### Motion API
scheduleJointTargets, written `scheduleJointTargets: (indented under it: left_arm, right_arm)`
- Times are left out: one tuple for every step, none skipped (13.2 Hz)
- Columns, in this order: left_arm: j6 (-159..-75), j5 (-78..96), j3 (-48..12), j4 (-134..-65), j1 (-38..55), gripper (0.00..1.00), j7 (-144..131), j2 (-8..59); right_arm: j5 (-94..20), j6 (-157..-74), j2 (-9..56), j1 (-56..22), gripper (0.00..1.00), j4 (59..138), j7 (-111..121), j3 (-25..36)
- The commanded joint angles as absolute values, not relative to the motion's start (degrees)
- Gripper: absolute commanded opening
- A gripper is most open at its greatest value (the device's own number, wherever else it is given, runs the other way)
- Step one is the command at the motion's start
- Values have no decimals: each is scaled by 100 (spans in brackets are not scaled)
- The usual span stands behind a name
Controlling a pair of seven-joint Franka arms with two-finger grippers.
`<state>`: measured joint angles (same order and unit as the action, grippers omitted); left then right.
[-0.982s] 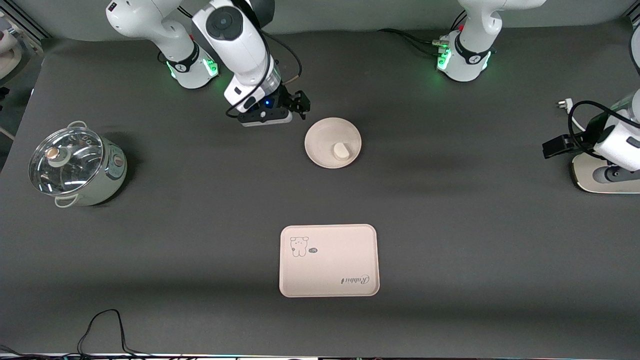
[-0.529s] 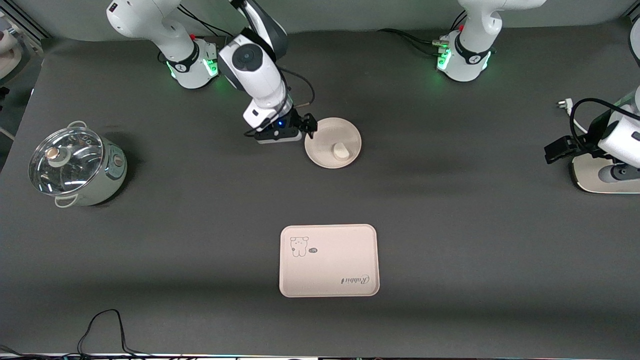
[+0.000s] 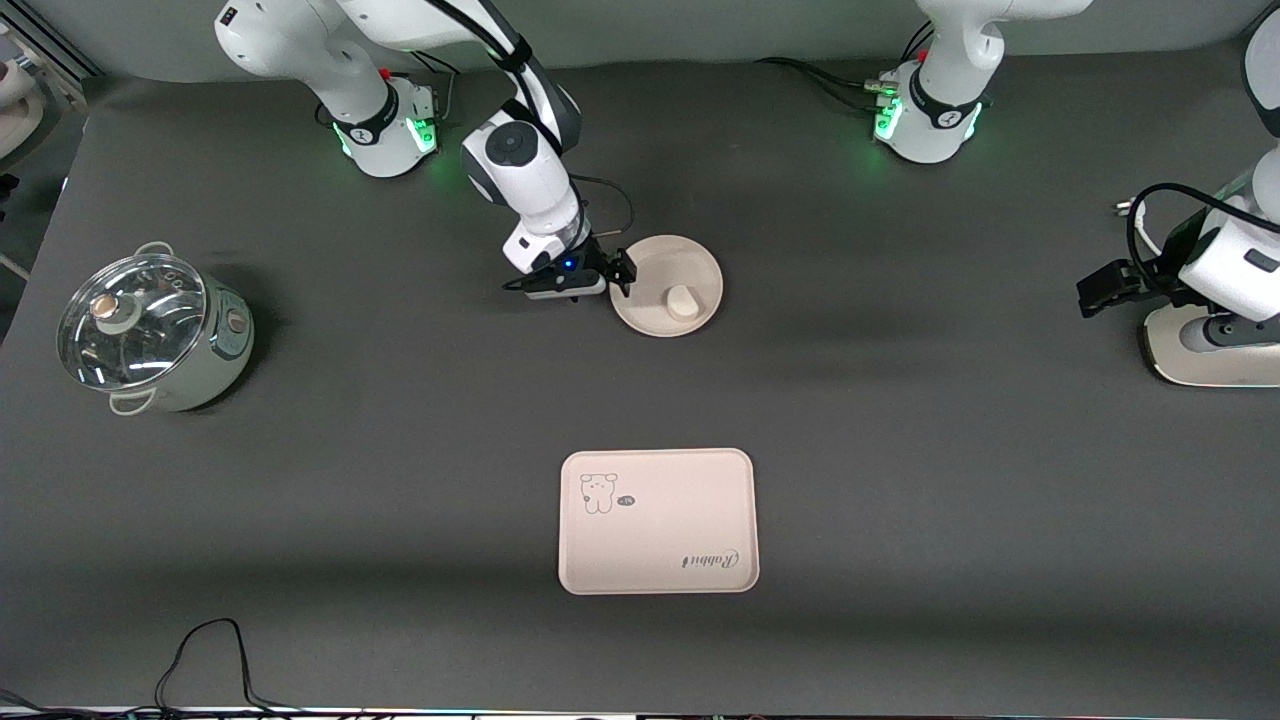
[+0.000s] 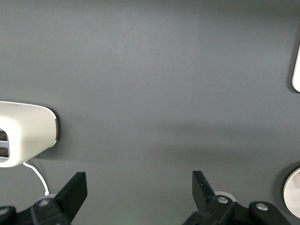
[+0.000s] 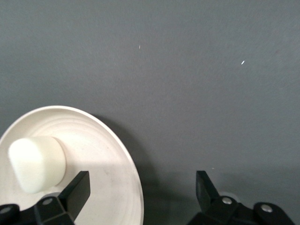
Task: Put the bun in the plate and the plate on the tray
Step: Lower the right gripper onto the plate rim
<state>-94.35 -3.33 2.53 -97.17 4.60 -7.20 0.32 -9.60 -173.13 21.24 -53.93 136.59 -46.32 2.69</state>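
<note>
Tabletop (image 3: 900,420): dark grey.
Plate (image 3: 690,262): near arm bases.
Tray (image 3: 657,521): nearer camera.
Pot (image 3: 150,332): right arm's end.

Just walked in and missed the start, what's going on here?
The bun already lies in the plate. The right gripper, open, is at the plate's rim toward the right arm's end, one finger over the plate. The tray, nearer the camera, holds nothing. The left gripper waits open at the left arm's end.

Right hand (image 3: 622,274) lower, at plate (image 3: 690,262) rim
</note>
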Motion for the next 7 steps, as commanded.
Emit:
scheduleJointTargets:
  left_arm:
    - [-9422,-334,272,-9809,510,100,-624,-79]
    - [-9396,-325,272,-9791,510,100,-633,-79]
    - [-9352,-325,272,-9791,510,100,-633,-79]
    - [-9378,-325,281,-9791,501,100,-633,-79]
    - [-9395,-325,281,-9774,510,100,-633,-53]
    - [-9361,-325,273,-9739,510,100,-633,-44]
    - [-9343,-325,272,-9738,510,100,-633,-44]
  right_arm:
    - [-1063,-17657,2425,-5625,100,13623,-4895,290]
    - [-1063,-17657,2426,-5625,100,13623,-4896,299]
    - [-1063,-17657,2426,-5625,100,13623,-4896,299]
    - [-1063,-17640,2417,-5625,100,13623,-4904,290]
    - [-1063,-17614,2408,-5625,100,13623,-4913,290]
    - [-1063,-17578,2382,-5616,95,13623,-4904,299]
    - [-1063,-17569,2364,-5616,85,13623,-4904,299]
